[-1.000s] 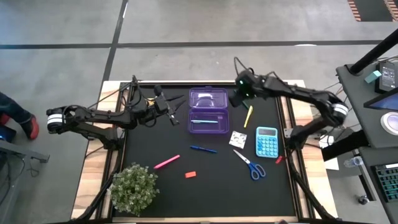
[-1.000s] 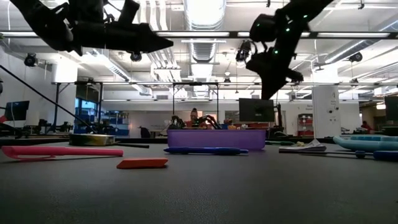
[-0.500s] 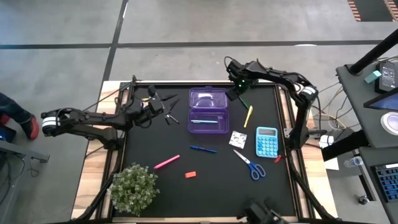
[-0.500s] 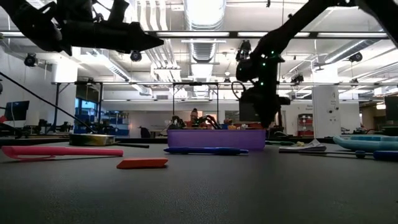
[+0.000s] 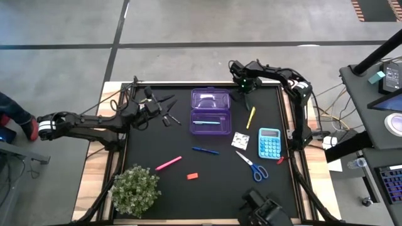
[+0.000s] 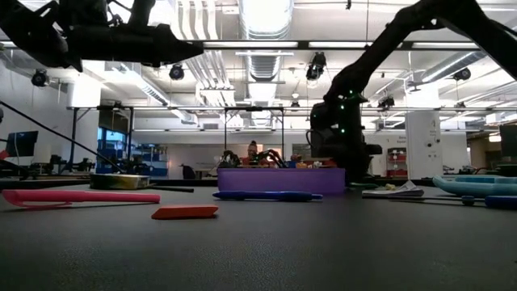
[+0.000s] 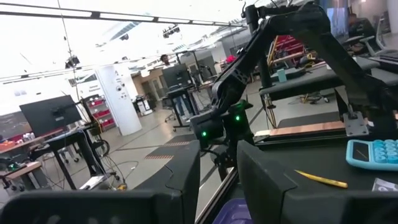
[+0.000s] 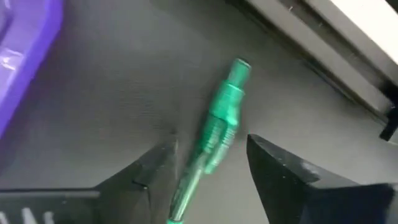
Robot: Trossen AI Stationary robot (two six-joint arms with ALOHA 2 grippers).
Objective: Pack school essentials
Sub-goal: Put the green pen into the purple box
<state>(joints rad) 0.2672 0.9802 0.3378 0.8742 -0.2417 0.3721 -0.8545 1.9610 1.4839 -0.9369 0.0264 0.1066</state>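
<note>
The open purple box [image 5: 210, 111] sits at the far middle of the black mat, with a teal pen [image 5: 206, 122] in its near half. My right gripper [image 5: 245, 90] is low over the mat by the box's far right corner. It is open, and in the right wrist view [image 8: 211, 144] its fingers stand either side of a green pen [image 8: 219, 124] that lies flat on the mat. My left gripper [image 5: 168, 110] hovers open to the left of the box, holding nothing. A yellow pen [image 5: 250, 117], blue pen [image 5: 205, 150], pink marker [image 5: 168, 164], red eraser [image 5: 192, 176], scissors [image 5: 252, 166] and white patterned square [image 5: 239, 139] lie loose.
A blue calculator [image 5: 269, 142] lies at the right of the mat, next to the patterned square. A bushy potted plant [image 5: 135, 188] stands at the near left corner. The mat's middle and near right are bare between the loose items.
My right gripper has come down from high above the mat to table height behind the purple box, its arm folding back toward the far right corner. My left gripper has drawn back a little toward the table's left edge.
</note>
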